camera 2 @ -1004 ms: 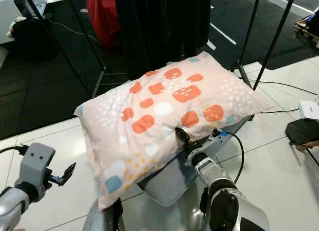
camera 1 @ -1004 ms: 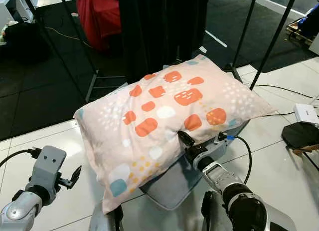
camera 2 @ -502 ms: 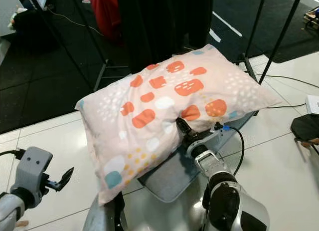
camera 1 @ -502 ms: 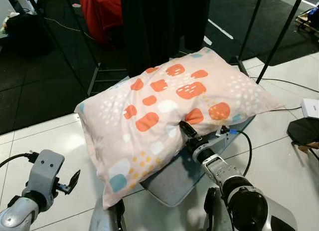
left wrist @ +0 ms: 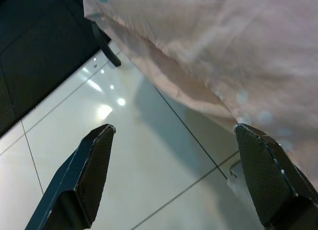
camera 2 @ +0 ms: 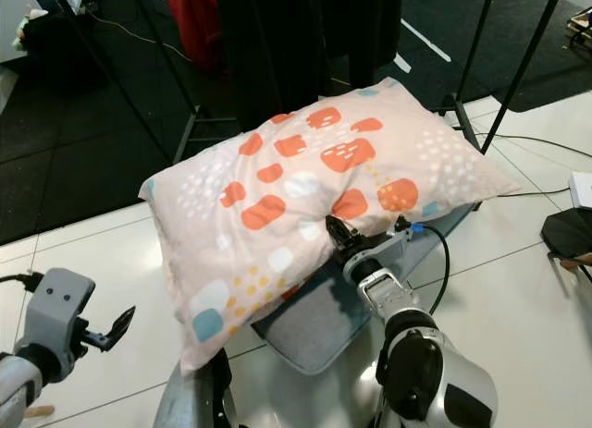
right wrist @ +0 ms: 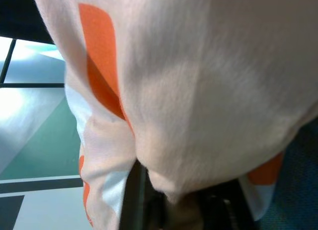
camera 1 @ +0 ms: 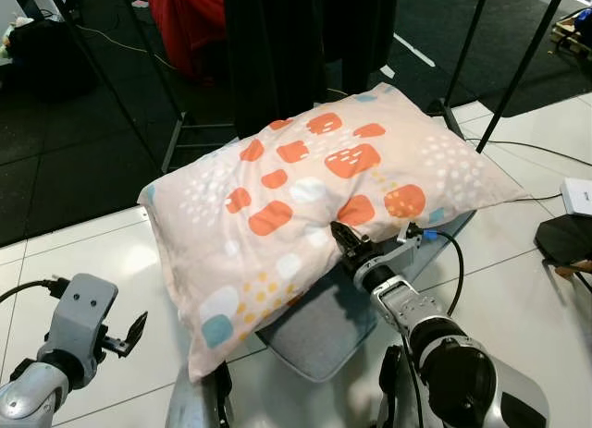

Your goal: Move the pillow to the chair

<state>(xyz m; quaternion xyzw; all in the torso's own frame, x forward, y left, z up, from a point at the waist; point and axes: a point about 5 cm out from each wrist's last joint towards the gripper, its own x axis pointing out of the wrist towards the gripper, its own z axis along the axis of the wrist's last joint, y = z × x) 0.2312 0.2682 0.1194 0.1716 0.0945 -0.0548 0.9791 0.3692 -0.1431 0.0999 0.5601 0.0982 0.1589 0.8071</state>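
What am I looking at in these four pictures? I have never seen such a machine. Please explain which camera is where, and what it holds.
This is a humanoid robot with two silver arms. The two wide pictures come from a stereo camera on its head, looking down and forward. In them, a pink pillow with orange, white and blue patches lies on a grey chair seat that stands on a white tiled floor. The right gripper has its black jaws closed on the pillow's near edge, pinching the fabric. The left gripper hangs beside the chair, jaws open, holding nothing.

The other two pictures come from small cameras on the wrists. The left wrist view looks between two open black fingers toward the floor and the pillow's underside. The right wrist view sits very close to the pinched fabric. Behind the chair stand black poles on a dark floor.
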